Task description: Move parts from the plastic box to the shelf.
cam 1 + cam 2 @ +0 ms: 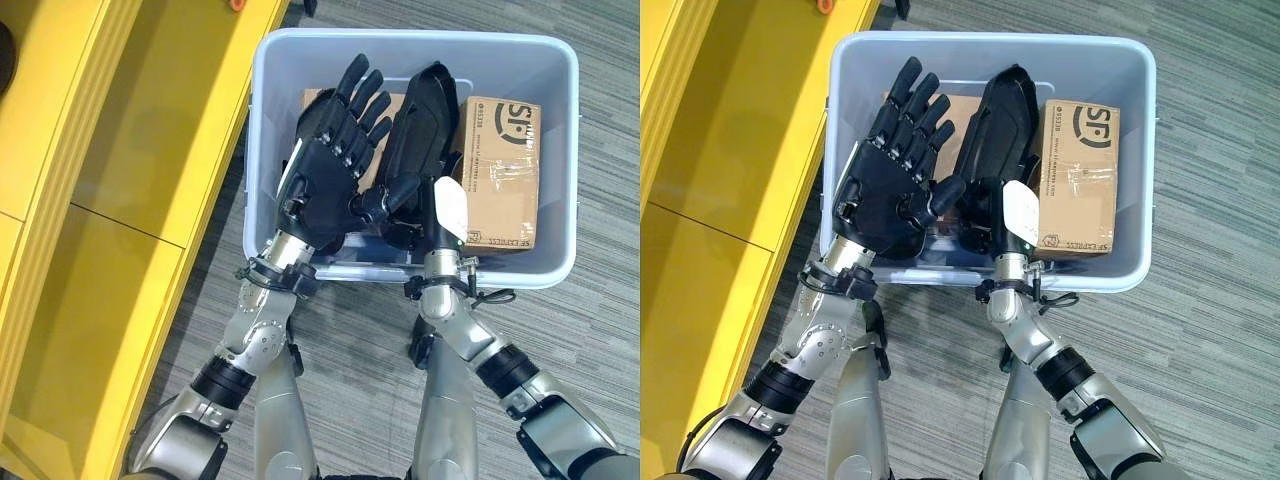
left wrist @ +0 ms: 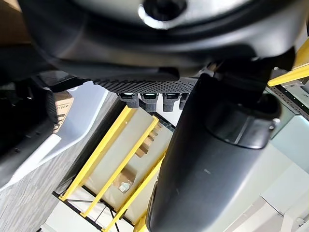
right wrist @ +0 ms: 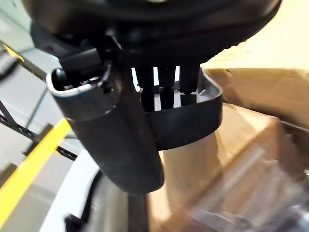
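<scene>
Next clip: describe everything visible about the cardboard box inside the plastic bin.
The cardboard box is plain brown, sealed with clear tape, with dark print and a label strip along one edge. It lies flat in the right part of the pale blue plastic box, close to its right wall. The right hand, fingers bent over a black tray's rim, sits edge-on along its left side, apparently touching it.

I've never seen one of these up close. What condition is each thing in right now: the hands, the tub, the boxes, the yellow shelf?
Left hand: open, fingers straight and spread, above the plastic box, holding nothing.
Right hand: closing on a black tray's rim, fingers bent, edge-on against the side of the taped cardboard box.
Plastic box: on the floor, no lid, parts inside.
Taped cardboard box: sealed, lying flat in the plastic box.
Second cardboard box: mostly hidden under the hands.
Yellow shelf: mostly bare where visible.
</scene>
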### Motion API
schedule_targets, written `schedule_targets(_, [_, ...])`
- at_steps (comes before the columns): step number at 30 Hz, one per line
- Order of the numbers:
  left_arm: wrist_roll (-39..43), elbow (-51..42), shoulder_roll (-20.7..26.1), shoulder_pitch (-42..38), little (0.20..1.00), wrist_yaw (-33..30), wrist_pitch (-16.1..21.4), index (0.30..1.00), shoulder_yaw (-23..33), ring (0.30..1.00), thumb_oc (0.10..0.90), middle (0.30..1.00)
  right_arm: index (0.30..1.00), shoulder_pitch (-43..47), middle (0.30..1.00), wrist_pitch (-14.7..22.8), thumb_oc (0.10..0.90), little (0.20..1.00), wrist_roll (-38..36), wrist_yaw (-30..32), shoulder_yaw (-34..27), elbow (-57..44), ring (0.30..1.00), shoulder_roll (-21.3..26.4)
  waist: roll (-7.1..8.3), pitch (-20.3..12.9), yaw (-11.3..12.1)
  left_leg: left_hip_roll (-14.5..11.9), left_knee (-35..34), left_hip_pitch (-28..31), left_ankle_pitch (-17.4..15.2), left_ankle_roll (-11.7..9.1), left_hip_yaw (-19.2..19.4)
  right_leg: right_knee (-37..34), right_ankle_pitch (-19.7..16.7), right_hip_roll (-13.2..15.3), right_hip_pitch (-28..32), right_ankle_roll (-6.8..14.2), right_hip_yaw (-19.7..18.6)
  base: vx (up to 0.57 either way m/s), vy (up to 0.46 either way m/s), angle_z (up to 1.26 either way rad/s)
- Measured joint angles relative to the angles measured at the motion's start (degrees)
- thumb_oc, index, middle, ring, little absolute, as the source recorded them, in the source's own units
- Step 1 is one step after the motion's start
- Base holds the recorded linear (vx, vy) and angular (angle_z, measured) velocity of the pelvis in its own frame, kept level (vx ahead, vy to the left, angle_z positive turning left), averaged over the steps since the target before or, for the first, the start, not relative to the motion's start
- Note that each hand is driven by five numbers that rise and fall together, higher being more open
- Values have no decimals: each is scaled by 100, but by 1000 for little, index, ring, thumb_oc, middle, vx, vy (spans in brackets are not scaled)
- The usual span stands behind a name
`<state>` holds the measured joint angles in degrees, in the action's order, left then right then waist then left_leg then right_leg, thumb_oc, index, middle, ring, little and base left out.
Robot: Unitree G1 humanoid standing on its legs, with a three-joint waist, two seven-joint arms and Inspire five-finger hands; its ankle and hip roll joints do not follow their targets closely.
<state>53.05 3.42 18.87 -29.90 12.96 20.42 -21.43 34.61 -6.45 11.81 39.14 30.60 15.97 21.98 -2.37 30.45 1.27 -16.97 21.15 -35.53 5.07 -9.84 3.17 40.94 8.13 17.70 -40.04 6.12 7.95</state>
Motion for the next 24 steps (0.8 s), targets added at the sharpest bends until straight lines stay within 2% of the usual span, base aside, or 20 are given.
schedule_targets(10, [-50,-421,-24,216,1000,-147,-53,1000,144,1000,900,1000,300,-232,300,26,400,300,150,-412,-394,-1262,300,44,6,14,-148,12,-67,883,-149,64,417,-362,-140,-27,701,129,-295,42,85,-13])
schedule_targets(17, [-193,-888,-23,511,1000,-207,-94,1000,394,1000,900,1000,300,-875,300,90,400,300,120,-418,-538,-1848,300,390,-55,-3,-291,10,-686,2321,-162,51,690,-927,-143,-73,1990,200,-274,82,5,-9])
schedule_targets(20, [-203,-1111,-23,493,1000,-2,-99,1000,448,1000,900,1000,300,-953,300,118,400,300,120,-414,-705,-2072,300,488,-90,-19,-290,11,-816,2562,-158,43,750,-1027,-136,-78,2204,211,-258,122,-44,-3])
schedule_targets(24, [-236,-1428,-3,416,1000,137,-312,1000,465,1000,900,1000,300,-1017,300,115,400,300,119,-410,-725,-2160,300,547,-136,-45,-324,21,-1119,2976,-98,17,763,-1311,-161,-96,2661,251,-154,178,9,4])
